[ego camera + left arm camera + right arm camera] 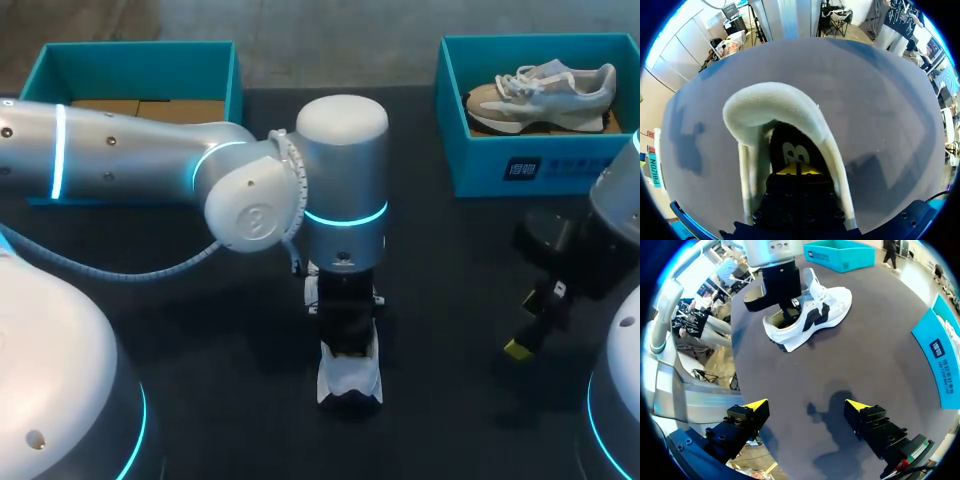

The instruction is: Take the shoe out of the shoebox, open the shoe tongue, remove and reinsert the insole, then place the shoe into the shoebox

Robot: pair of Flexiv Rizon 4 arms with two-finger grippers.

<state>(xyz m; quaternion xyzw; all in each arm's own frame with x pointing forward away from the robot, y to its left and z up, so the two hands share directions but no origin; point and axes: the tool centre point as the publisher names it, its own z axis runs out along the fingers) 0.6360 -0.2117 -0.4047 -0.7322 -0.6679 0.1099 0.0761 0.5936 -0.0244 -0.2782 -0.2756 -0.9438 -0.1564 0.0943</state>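
A white sneaker (pixel 350 380) with black side marks lies on the dark table, near its front middle. My left gripper (pixel 345 335) stands straight down into its heel opening. In the left wrist view the gripper (pixel 796 170) is shut, its yellow tips together inside the padded collar (pixel 770 100), right at the black insole (pixel 790 150). Whether the tips pinch the insole I cannot tell. The right wrist view has the sneaker (pixel 825 310) on its sole ahead, with the left gripper (pixel 787 315) in its opening. My right gripper (pixel 807 405) hangs open and empty, well off to the sneaker's right (pixel 530 335).
A teal shoebox (pixel 540 165) at the back right holds a second, beige and white sneaker (pixel 540 90). Another teal box (pixel 130 60) stands at the back left with cardboard inside. My left arm (pixel 230 180) spans the table's left half.
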